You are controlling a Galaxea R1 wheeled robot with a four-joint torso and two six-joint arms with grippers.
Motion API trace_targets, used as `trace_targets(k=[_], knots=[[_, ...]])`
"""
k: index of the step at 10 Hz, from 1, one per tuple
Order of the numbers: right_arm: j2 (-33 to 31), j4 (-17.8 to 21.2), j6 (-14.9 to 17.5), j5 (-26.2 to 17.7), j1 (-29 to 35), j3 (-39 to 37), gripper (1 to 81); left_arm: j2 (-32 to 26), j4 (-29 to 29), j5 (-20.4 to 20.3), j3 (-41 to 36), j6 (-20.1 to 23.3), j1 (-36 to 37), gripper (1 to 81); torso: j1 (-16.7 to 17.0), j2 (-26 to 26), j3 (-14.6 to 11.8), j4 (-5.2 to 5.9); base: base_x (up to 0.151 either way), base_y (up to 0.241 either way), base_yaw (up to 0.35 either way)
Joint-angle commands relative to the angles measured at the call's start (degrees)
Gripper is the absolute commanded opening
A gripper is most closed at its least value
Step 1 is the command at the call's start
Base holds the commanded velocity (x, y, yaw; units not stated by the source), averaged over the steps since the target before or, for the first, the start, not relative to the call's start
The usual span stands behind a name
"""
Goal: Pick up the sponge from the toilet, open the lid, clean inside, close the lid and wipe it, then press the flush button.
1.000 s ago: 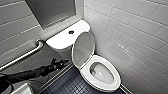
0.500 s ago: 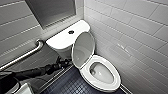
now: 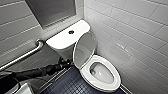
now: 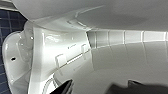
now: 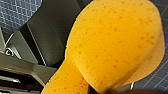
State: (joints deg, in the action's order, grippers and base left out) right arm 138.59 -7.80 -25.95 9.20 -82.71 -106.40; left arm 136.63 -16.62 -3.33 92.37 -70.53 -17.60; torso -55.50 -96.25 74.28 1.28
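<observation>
1. Sponge (image 5: 112, 45) first: the orange pad is right up against the right gripper (image 5: 98, 89), high over the dark floor tiles (image 5: 17, 12). Nothing else holds it up, so I think that gripper is squeezed tight on it.
2. The left gripper (image 3: 65, 63) has crept nearer to the lid (image 3: 85, 50) than it was a moment ago. Now it is just beside the lid's low, hinged end.
3. Its two dark fingertips (image 4: 65, 87) are spread wide apart, and nothing is between them.
4. The lid stands up but has tipped a little forward, away from the tank (image 3: 65, 40), since a moment ago. The toilet bowl (image 3: 114, 74) lies uncovered just past the lid from the left gripper.
5. So the lid-closing step has just begun. The toilet bowl is about to be covered by the lid, and the sponge has not got there yet.
</observation>
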Motion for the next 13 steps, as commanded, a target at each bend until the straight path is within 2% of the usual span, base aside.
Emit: trace_targets(k=[1, 4, 5, 7, 8, 9, 11, 13], knots=[[-1.9, -1.3, 0.2, -4.2, -0.7, 0.8, 1.0, -1.1, -2.1, 0.7, -5.1, 0.6, 7.1, 81.1, 0.0, 0.0, 0.0, 0.0, 0.0, 0.0, 0.0], [-1.8, -1.2, 0.0, -4.1, -0.7, 0.3, 1.0, -1.0, -2.1, 2.6, -5.5, 1.0, 6.1, 81.1, 0.0, 0.0, 0.0, 0.0, 0.0, 0.0, 0.0], [-1.6, -1.1, 0.1, -4.1, -0.2, -0.8, 1.0, -1.5, -3.9, 4.6, -6.1, 1.7, 3.9, 81.1, 0.0, 0.0, 0.0, 0.0, 0.0, 0.0, 0.0], [0.5, -1.2, 0.3, -4.2, -0.6, -5.6, 1.0, -4.2, -18.3, 11.4, -8.9, 2.1, -5.8, 81.1, 0.0, 0.0, 0.0, 0.0, 0.0, 0.0, 0.0], [2.1, -1.3, 0.3, -4.2, -0.7, -8.4, 1.0, -5.9, -25.7, 13.9, -10.1, 2.1, -10.8, 81.1, 0.0, 0.0, 0.0, 0.0, 0.0, 0.0, 0.0], [2.8, -1.3, 0.3, -4.2, -1.1, -9.0, 1.0, -7.6, -31.0, 14.6, -11.4, 2.1, -14.8, 81.1, 0.0, 0.0, 0.0, 0.0, 0.0, 0.0, 0.0], [2.4, -2.0, 0.4, -4.1, -1.2, -7.2, 1.0, -10.9, -38.8, 15.3, -16.1, 2.1, -21.1, 81.1, 0.0, 0.0, 0.0, 0.0, 0.0, 0.0, 0.0], [0.1, -3.3, 0.3, -4.0, -1.2, -2.2, 1.0, -11.0, -45.1, 19.0, -18.2, 2.2, -29.3, 81.1, 0.0, 0.0, 0.0, 0.0, 0.0, 0.0, 0.0]])
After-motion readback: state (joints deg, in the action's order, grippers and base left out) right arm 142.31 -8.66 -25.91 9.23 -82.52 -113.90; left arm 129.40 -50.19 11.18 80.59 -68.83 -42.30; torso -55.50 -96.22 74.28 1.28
